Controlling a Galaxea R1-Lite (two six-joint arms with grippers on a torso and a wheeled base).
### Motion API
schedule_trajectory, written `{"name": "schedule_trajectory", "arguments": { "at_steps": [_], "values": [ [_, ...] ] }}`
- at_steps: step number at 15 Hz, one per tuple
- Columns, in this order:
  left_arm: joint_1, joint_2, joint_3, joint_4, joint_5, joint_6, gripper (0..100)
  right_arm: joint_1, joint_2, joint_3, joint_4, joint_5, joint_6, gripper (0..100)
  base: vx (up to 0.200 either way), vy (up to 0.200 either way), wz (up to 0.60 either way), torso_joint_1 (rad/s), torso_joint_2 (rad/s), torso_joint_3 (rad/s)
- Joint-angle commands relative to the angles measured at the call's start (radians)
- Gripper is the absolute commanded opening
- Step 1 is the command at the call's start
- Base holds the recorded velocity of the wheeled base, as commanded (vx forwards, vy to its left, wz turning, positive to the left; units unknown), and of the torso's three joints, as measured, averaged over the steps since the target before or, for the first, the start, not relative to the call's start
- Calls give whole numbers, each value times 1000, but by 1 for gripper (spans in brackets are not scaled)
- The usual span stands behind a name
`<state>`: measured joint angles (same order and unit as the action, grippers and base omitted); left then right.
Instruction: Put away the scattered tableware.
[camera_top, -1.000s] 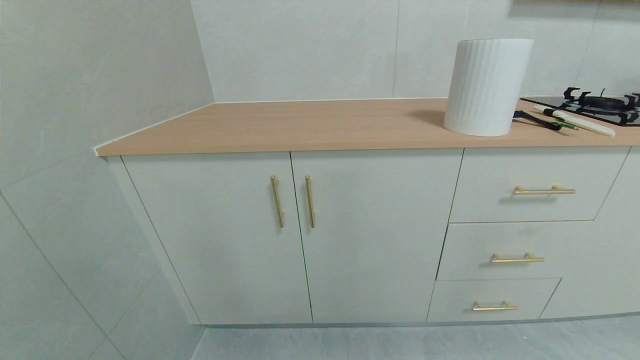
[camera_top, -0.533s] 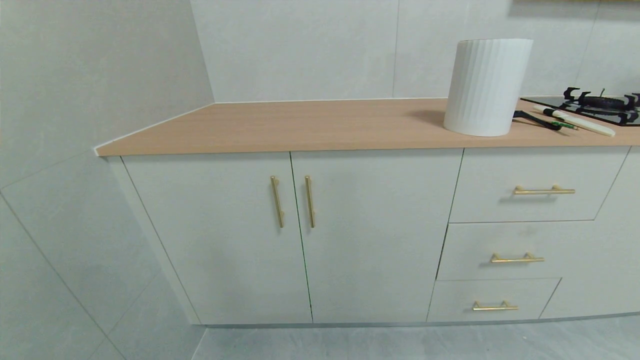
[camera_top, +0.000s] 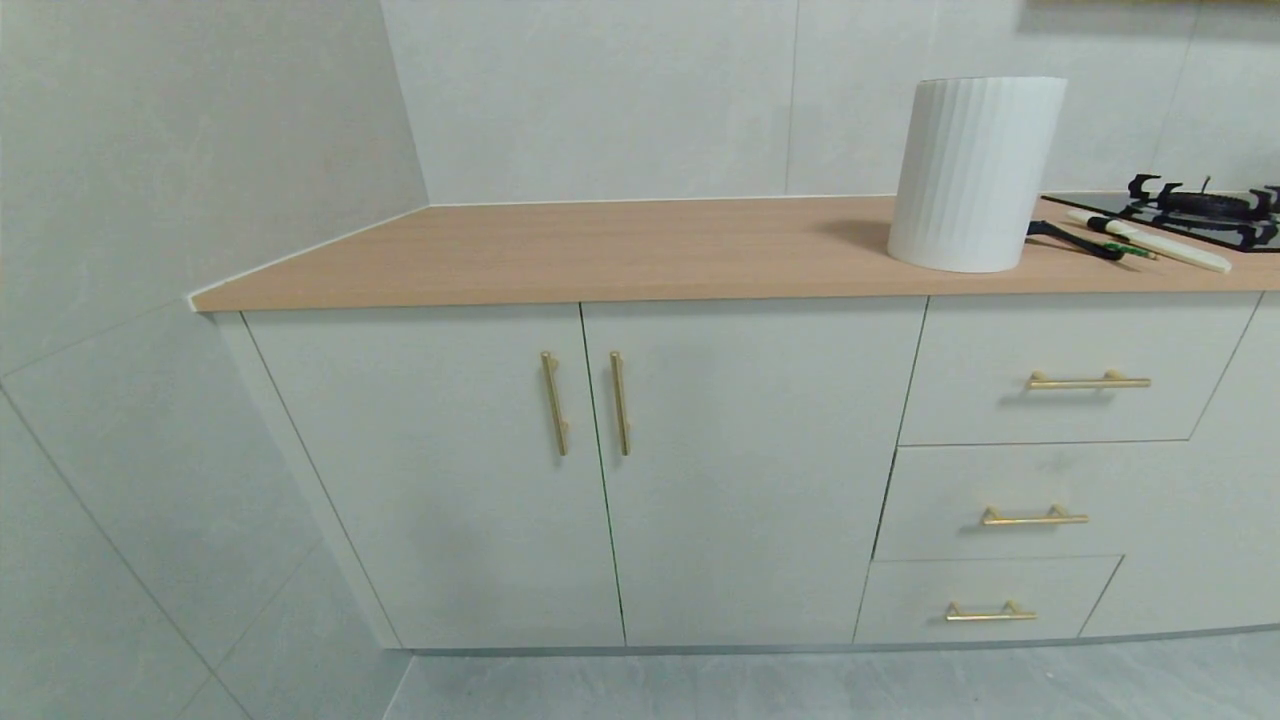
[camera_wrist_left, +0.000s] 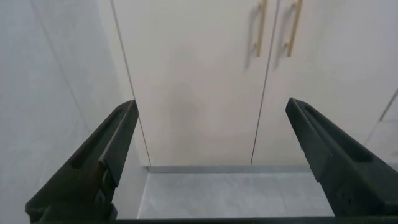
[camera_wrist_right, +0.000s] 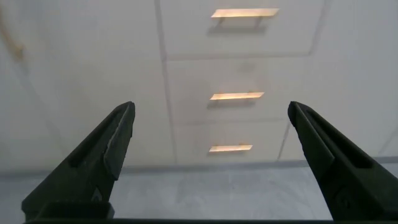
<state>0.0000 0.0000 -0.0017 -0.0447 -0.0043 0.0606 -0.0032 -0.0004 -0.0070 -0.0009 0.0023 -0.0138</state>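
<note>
Nothing on the countertop has moved since the earlier frames; the head view shows the same still kitchen corner. A wooden countertop runs along pale grey tiled walls and ends at a side wall on the robot's left.

Toward the right end of the countertop a tall white ribbed container stands upright. Just to its right lies the scattered tableware. It is made up of a black-handled piece close against the container's foot, a thin green piece, and a long cream-handled utensil. All three lie flat and close together. They sit between the container and a black gas hob at the far right edge. What kind of utensil each one is cannot be told.

Below the countertop, two pale cabinet doors are shut, with a pair of upright gold handles side by side where the doors meet. To their right three shut drawers are stacked, each with a level gold handle. A grey floor runs along the base.

The left gripper hangs low in front of the cabinet doors, near the floor, well away from the tableware. Its two dark fingers are spread wide and empty. The right gripper hangs low in front of the drawers, also spread wide and empty.
</note>
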Motion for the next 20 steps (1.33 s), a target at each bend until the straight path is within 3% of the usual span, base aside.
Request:
{"name": "schedule_trajectory", "arguments": {
  "at_steps": [1, 6, 8, 12, 20],
  "values": [
    [0, 0, 2, 37, 3, 18, 100, 0, 2, 5, 7, 15, -9, 100, 0, 0, 0, 0, 0, 0],
    [0, 0, 2, 52, -2, -16, 100, 0, 2, 7, 2, 18, -5, 100, 0, 0, 0, 0, 0, 0],
    [0, 0, 2, 51, -3, 7, 100, 0, 2, 7, 2, 18, -6, 100, 0, 0, 0, 0, 0, 0],
    [0, 0, 2, 51, 1, -58, 100, 0, 2, 7, 2, 18, -5, 100, 0, 0, 0, 0, 0, 0],
    [0, 0, 2, 49, 1, -56, 100, 2, 2, 7, 2, 21, -5, 100, 0, 0, 0, 0, 0, 0]
  ]
}}
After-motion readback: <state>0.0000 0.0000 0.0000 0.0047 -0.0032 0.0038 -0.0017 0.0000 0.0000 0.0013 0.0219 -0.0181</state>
